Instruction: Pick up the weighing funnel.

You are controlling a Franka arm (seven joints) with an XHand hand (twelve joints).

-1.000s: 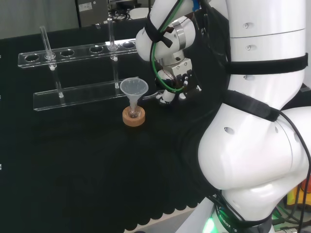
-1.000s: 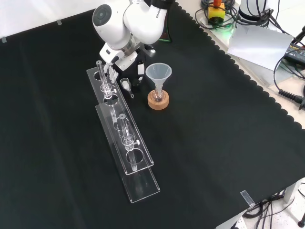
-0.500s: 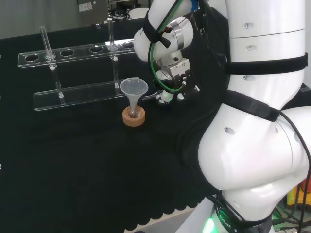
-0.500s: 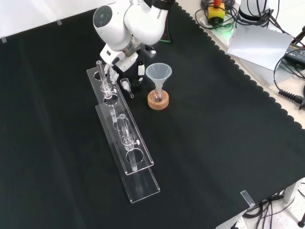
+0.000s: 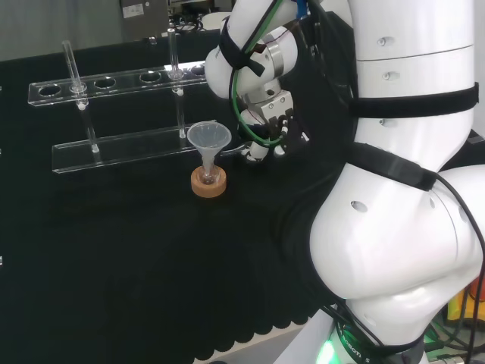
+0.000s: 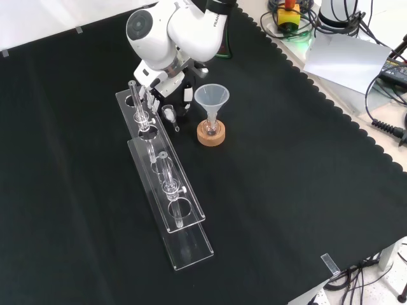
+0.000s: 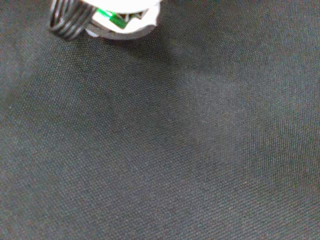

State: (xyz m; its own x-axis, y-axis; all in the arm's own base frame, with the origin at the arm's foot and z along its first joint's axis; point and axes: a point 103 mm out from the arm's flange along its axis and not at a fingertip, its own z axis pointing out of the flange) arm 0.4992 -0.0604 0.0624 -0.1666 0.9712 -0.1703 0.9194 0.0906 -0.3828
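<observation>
Funnel (image 6: 212, 96): one; weighing funnel (image 6: 168, 114): one, between the hand's fingers.

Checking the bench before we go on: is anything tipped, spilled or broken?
Nothing stands out. The big clear cone-shaped funnel stands upright in its small flask on the cork ring, the glass tubes stand in the clear plastic rack, and the black cloth shows no spill.
</observation>
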